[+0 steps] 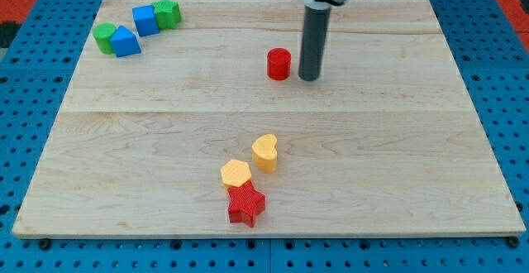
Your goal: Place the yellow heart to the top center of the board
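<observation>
Nearest the camera, low on the board (397,165), lies a red star (245,204), a little to the view's left of centre. Touching its upper side is a yellow hexagon-like block (236,174), and just up and to the view's right of that sits the yellow heart (265,152), very close to the hexagon block, possibly touching it at one corner. These three form a short diagonal chain in the board's lower middle, so the heart is well below the top centre.

Higher up, near the middle of the board's upper half, a red cylinder (279,64) stands upright. My tip (309,79) rests on the wood just beside it, on the view's right, with a narrow gap between rod and cylinder. The tip is well apart from the yellow heart, which lies toward the view's bottom and slightly left of it.

In the top left corner a group of four gathers: a green block (105,37) touching a blue block (126,42) with a peaked top, then a blue cube (145,20) against a second green block (167,13).

I carry no jaws, only the straight dark rod, so nothing is grasped or released; it simply stands vertical on the board.

The board sits on a blue perforated table (33,132).
</observation>
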`<action>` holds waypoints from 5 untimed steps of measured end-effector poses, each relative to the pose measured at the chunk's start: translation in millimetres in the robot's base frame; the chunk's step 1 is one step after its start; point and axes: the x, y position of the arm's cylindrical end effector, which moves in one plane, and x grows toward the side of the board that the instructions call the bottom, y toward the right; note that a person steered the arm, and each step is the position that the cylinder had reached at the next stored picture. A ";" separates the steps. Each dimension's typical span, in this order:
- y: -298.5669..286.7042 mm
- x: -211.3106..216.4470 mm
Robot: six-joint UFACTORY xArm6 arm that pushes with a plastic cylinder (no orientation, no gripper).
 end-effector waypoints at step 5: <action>-169.4 184.5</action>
